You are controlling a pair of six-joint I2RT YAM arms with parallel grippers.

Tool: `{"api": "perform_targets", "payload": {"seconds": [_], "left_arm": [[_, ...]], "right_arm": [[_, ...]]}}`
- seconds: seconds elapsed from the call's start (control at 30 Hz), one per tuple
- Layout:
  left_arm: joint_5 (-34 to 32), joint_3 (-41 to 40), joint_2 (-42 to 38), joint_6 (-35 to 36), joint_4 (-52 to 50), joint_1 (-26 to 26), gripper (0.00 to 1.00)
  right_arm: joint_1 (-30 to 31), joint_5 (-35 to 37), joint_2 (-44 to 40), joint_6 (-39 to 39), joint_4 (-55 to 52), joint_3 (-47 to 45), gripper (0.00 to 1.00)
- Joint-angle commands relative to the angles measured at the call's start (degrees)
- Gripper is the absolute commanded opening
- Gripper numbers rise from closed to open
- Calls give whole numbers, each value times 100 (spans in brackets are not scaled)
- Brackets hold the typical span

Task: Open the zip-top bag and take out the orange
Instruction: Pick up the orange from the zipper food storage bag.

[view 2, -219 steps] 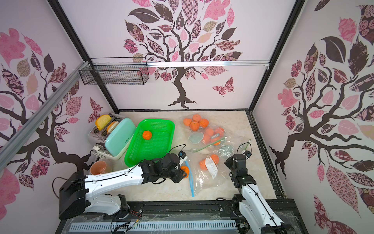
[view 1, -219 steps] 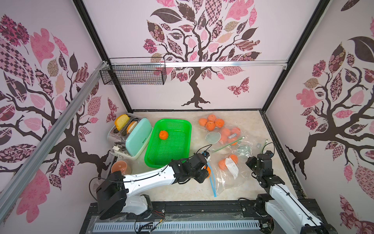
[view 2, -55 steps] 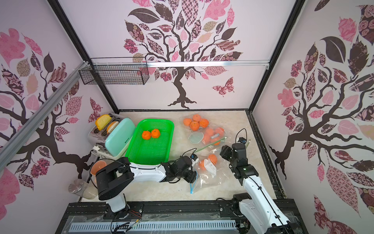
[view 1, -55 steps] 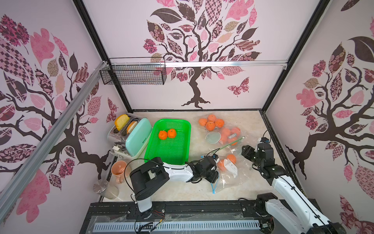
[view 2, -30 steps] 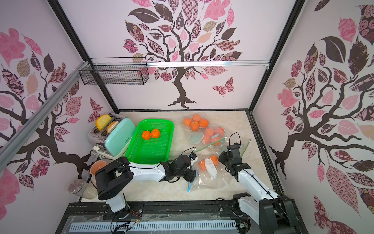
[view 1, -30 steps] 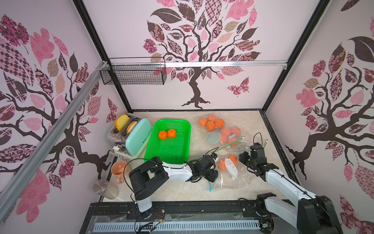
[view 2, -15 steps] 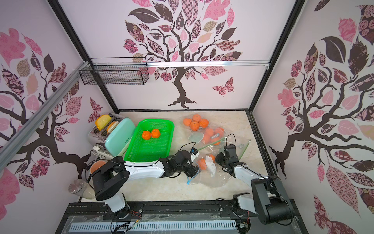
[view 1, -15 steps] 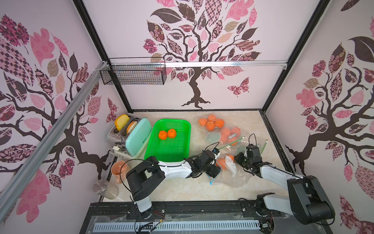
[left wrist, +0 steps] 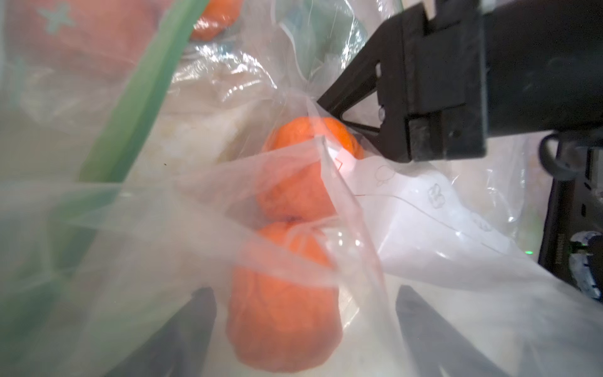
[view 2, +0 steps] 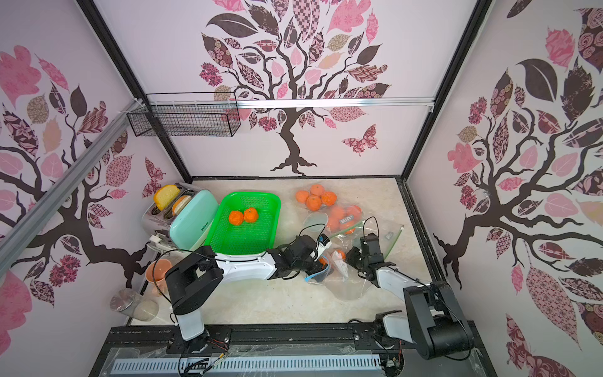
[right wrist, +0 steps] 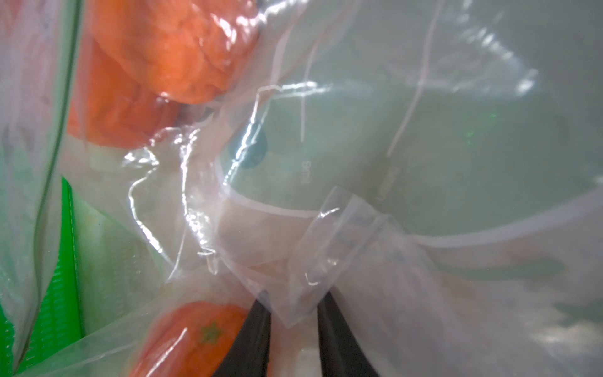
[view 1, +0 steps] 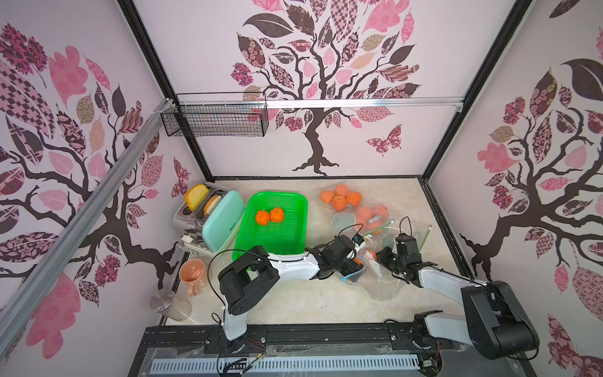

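The clear zip-top bag [view 1: 381,284] [view 2: 352,287] with a blue zip strip [view 1: 350,277] lies at the front right of the table. My left gripper [view 1: 354,261] [view 2: 321,261] [left wrist: 303,293] reaches into its mouth, open wide. An orange [left wrist: 284,313] lies between its fingers, untouched by them. A second orange [left wrist: 306,169] [view 1: 370,254] lies behind it, deeper in the bag. My right gripper [view 1: 380,256] [view 2: 349,256] [right wrist: 293,300] faces the left one and is shut on a fold of the bag's film, which it holds up.
A green basket [view 1: 295,199] with two oranges stands behind my left arm. Other bags of oranges [view 1: 339,197] [view 1: 375,215] lie at the back right. A toaster [view 1: 222,218], an orange cup [view 1: 192,272] and a jar [view 1: 166,303] line the left side.
My right gripper has come down and leftward from the right onto the bag. My left gripper has opened wider and pushed further into the bag's mouth.
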Motion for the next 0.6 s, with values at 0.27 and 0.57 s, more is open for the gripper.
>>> {"api": "perform_targets", "payload": {"seconds": [0.27,0.57], "left_arm": [[-89,-116,28,60,-111,-102,77],[-188,-308,-398,-74,-137,-120,57]], "right_arm": [[85,-61,35,-24,-36,-27,32],[94,25,-64,-41,-104,-28,34]]}}
